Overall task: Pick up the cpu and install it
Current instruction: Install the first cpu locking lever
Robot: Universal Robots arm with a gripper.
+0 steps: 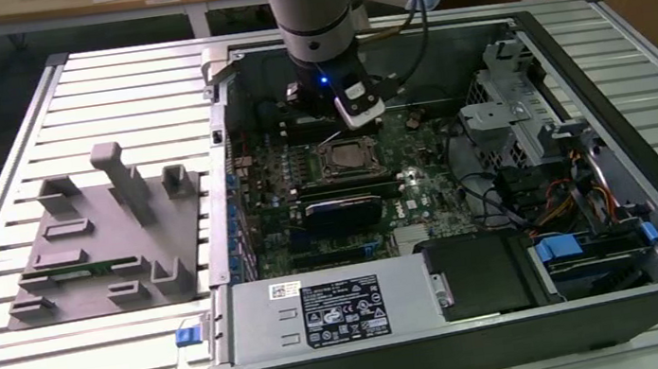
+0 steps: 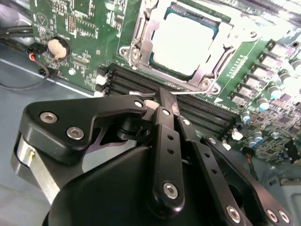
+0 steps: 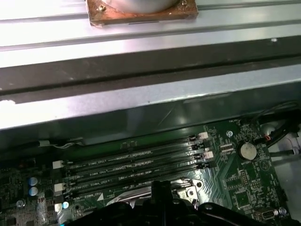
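Note:
The cpu [image 2: 186, 42] lies flat in the metal-framed socket [image 2: 210, 66] on the green motherboard, its silver top plate facing up. In the exterior view the cpu [image 1: 344, 155] sits in the middle of the board inside the open computer case [image 1: 566, 48]. My gripper [image 2: 163, 96] hangs just above the black memory slots [image 2: 197, 106] beside the socket, a short way off the cpu. Its two black fingers are pressed together with nothing between them. In the exterior view the gripper [image 1: 347, 123] is just behind the socket.
A grey holder fixture [image 1: 107, 242] with a thin green memory stick [image 1: 92, 269] lies on the slatted table at the exterior view's left. A power supply [image 1: 333, 308], drive cage [image 1: 517, 112] and cables [image 1: 560, 202] fill the case's near and right sides. A coin cell [image 2: 59, 47] sits on the board.

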